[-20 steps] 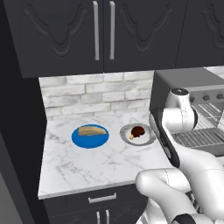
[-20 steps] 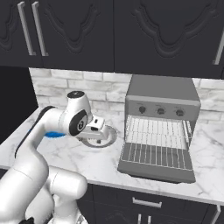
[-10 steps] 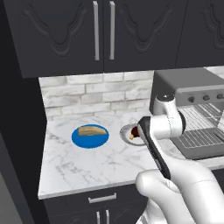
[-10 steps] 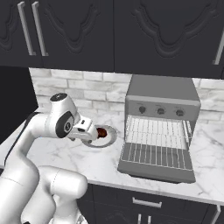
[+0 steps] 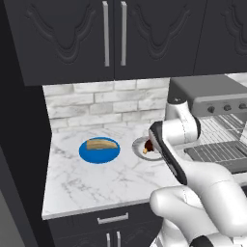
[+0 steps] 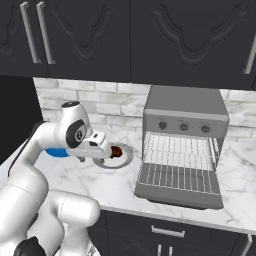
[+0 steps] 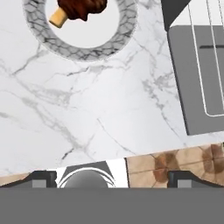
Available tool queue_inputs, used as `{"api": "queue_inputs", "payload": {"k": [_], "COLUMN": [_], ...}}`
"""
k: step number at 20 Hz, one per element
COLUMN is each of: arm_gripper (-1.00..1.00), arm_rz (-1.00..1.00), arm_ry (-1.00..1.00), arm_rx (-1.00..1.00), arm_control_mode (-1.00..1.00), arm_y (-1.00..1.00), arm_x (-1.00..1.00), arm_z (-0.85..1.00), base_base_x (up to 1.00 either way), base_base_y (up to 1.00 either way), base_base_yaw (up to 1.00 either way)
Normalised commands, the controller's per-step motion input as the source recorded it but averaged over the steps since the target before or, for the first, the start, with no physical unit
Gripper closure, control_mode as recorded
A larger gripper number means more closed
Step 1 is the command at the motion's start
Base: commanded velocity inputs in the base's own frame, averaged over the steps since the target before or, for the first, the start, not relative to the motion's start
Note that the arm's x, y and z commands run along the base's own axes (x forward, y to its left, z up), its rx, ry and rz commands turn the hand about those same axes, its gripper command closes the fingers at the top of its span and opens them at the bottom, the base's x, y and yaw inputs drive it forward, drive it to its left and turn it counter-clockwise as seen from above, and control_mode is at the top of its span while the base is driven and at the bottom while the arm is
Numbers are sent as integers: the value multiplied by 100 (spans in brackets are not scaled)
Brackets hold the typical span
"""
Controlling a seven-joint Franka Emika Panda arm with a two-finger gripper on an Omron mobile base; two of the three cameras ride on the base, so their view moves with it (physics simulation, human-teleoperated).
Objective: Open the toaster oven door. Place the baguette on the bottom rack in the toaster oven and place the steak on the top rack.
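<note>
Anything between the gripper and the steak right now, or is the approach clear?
Nothing visible blocks it. The open gripper is empty above bare counter, and the steak lies uncovered on its marbled plate just ahead. The dropped toaster oven door sits off to one side, clear of that line.

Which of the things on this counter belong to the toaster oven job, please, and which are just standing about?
Job: toaster oven, toaster oven door already down, baguette, steak, open gripper.

Just there: blue plate under the baguette, marbled plate under the steak, upper cabinets.
</note>
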Motion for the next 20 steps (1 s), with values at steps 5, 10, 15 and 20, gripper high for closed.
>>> {"api": "queue_inputs", "payload": {"k": [5, 10, 15, 20], "arm_gripper": [-100, -100, -100, -100], "arm_rz": [0, 0, 0, 2], "arm_ry": [18, 13, 8, 6], "arm_rx": [0, 0, 0, 0], "arm_control_mode": [-100, -100, -100, -100], "arm_y": [12, 15, 20, 23], "arm_x": [1, 0, -6, -19], "arm_z": [13, 7, 2, 0], "base_base_x": [0, 0, 0, 0], "base_base_y": [0, 0, 0, 0], "base_base_yaw": [0, 0, 0, 0]}}
